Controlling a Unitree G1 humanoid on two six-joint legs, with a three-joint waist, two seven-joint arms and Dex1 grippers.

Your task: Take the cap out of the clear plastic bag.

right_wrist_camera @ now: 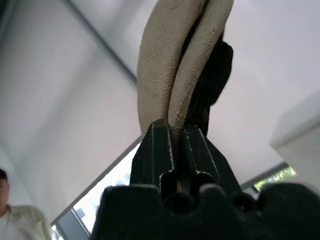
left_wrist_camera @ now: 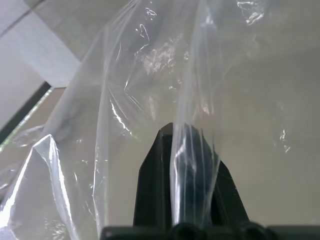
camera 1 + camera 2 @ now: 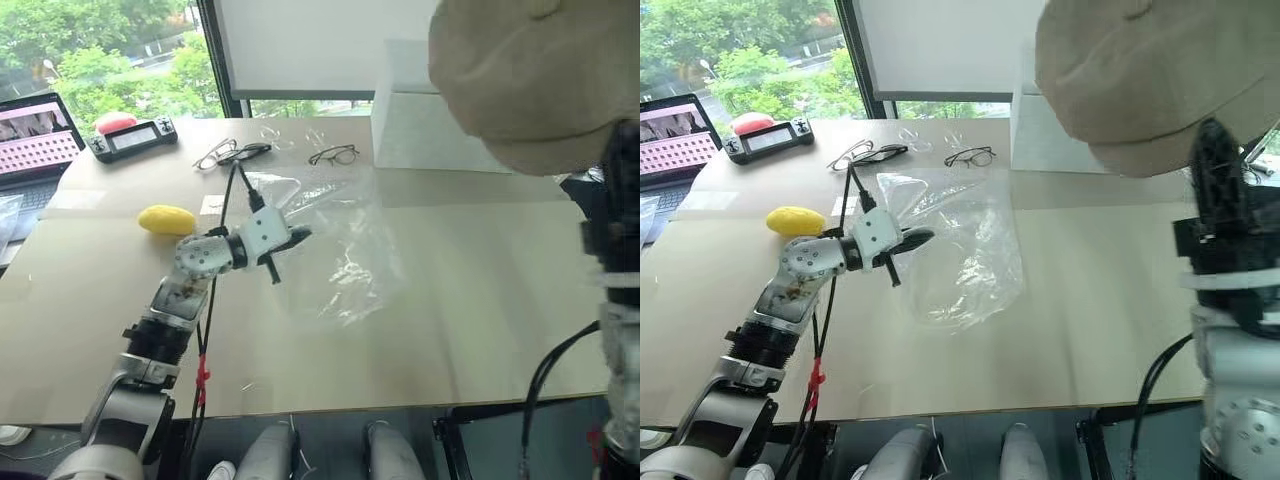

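**Beige tabletop and what lay on it**

A wide, smooth beige table (image 3: 470, 300) carried everything. The large transparent crinkly plastic bag (image 3: 340, 250) lay near its middle. Left of the bag sat a small yellow oval object (image 3: 166, 220). Beyond the bag lay two pairs of thin-framed glasses (image 3: 232, 153), a dark handheld console (image 3: 132, 139) and an open laptop (image 3: 35, 150). Behind the bag to the right stood a white box (image 3: 425, 125).

Office or laboratory workspace beside a large window (image 3: 100, 50) onto green trees. A wide beige table (image 3: 470, 300) carries an open laptop (image 3: 35, 150), a handheld controller (image 3: 132, 138), two pairs of eyeglasses (image 3: 333, 154) and a white box (image 3: 425, 120).
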